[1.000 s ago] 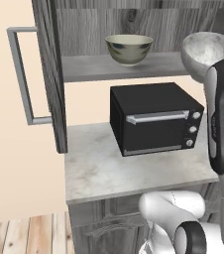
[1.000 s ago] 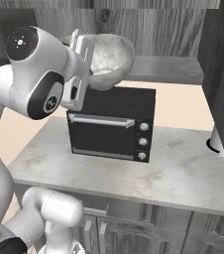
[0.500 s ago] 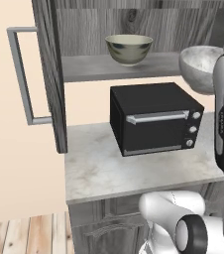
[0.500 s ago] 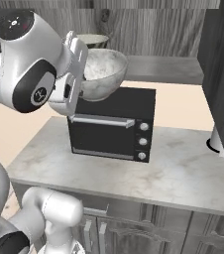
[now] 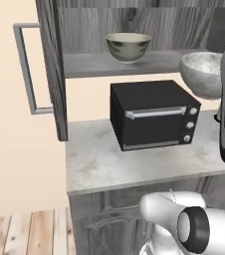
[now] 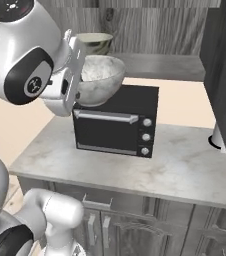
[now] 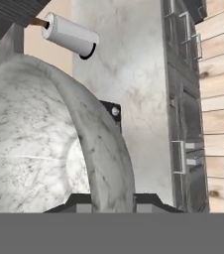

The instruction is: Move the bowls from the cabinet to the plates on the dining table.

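End effector [image 7: 112, 198]: narrow, clamped on the rim of the marbled bowl [image 6: 99, 79]; in the hand view one dark finger tip [image 7: 79, 201] sits inside the wall, the other outside it.
Marbled bowl: held in the air, clear of the shelf, above the top of the black oven [image 6: 116, 120]; in the left base view it hangs at the right edge [image 5: 201, 73], partly behind the white arm.
Greenish bowl [image 5: 128, 46]: upright on the cabinet shelf [image 5: 134, 63], cream rim up, toward the left part of the shelf, well apart from the held bowl; in the right base view it peeks out behind the hand [image 6: 95, 42].
Cabinet [image 5: 134, 25]: dark grey wood grain, door swung open at left [image 5: 50, 69], long light grey bar handle [image 5: 27, 69] standing out from it.
Black oven: closed, on the small marble counter [image 5: 114, 164] below the shelf, three knobs down its right side.
Paper towel roll [image 7: 69, 34]: white, seen in the hand view near the wall; its base shows at the counter's right in the right base view [image 6: 219, 140].
Floor [image 5: 25, 231]: light wood planks, lower left.
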Controlling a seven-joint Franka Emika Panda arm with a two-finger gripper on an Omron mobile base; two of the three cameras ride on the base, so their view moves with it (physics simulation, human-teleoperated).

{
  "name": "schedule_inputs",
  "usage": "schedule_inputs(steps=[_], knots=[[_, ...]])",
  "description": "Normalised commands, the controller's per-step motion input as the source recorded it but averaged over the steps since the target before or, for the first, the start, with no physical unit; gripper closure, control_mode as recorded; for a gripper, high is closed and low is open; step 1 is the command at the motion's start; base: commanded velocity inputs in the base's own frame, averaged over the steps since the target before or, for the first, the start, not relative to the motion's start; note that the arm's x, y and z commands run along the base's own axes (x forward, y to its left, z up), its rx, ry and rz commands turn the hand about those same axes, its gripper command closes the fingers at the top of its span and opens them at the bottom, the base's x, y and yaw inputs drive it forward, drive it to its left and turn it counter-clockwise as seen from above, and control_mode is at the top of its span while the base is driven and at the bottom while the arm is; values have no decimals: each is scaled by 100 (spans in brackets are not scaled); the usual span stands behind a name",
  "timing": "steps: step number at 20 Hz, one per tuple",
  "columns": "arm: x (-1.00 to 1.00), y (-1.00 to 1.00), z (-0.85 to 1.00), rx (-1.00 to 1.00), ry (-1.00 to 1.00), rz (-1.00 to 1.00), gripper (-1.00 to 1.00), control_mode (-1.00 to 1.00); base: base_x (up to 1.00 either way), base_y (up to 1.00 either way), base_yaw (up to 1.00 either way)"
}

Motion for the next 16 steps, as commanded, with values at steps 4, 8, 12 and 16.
schedule_inputs(steps=[4,8,12,16], knots=[[0,0,0,0,0,0,100,100,-62,3,0],[0,0,0,0,0,0,100,100,-62,9,-2],[0,0,0,0,0,0,100,100,-62,5,0],[0,0,0,0,0,0,100,100,-62,2,0]])
